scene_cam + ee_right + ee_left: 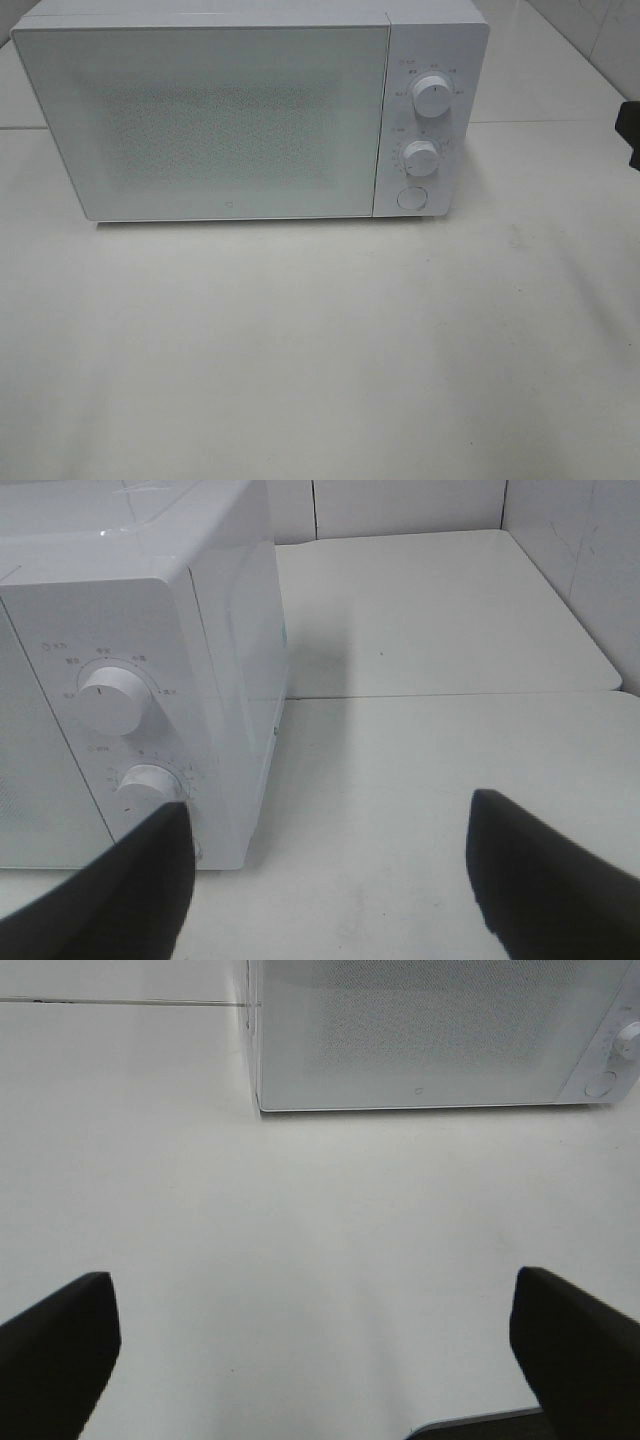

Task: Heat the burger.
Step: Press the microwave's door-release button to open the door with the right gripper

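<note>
Facing you, the white microwave [230, 110] sits door-closed on the desk [320, 350]. Your left gripper [315, 1350] and right gripper [325, 880] hover, jaws spread wide, holding nothing. You cannot tell where the burger is.

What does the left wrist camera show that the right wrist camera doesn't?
Only the left wrist view: the broad speckled door of the microwave, shut, and the open left gripper. Only the right wrist view: the upper knob, the side panel, the tiled wall behind, and the open right gripper. Both: the microwave, its lower knob and the white table. Neither shows the burger.
</note>
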Controlling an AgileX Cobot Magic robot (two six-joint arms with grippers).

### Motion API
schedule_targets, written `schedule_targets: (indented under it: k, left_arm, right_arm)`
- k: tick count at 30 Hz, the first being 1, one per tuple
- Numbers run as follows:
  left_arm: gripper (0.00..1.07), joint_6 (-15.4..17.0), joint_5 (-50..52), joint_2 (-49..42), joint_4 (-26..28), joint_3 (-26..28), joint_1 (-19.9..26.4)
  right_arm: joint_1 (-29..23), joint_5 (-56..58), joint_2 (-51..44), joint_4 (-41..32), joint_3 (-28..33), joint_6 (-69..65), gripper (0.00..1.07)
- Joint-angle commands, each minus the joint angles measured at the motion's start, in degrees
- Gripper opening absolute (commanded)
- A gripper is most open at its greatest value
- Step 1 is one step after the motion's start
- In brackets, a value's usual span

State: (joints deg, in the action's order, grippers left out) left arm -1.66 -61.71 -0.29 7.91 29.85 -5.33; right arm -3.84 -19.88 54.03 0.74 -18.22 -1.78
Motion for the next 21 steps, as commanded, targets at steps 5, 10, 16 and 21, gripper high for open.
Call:
schedule_targets:
  k: [5, 10, 16, 21]
  left_arm:
    - [0.98, 0.1, 0.5, -1.0, 0.1, -0.2, 0.1]
    - [0.98, 0.1, 0.5, -1.0, 0.1, -0.2, 0.1]
    - [0.98, 0.1, 0.5, -1.0, 0.1, -0.2, 0.1]
    - [0.98, 0.1, 0.5, -1.0, 0.1, -0.2, 0.1]
  right_arm:
    - [0.3, -15.4, 10.9, -1.7, 0.2, 2.9, 0.74]
    - [0.3, -23.5, 17.4, -2.5, 0.2, 5.8, 0.74]
    - [0.2, -30.3, 24.2, -5.3, 0.2, 7.8, 0.74]
    - [-3.6, -34.1, 27.8, -10.5, 0.2, 11.2, 0.74]
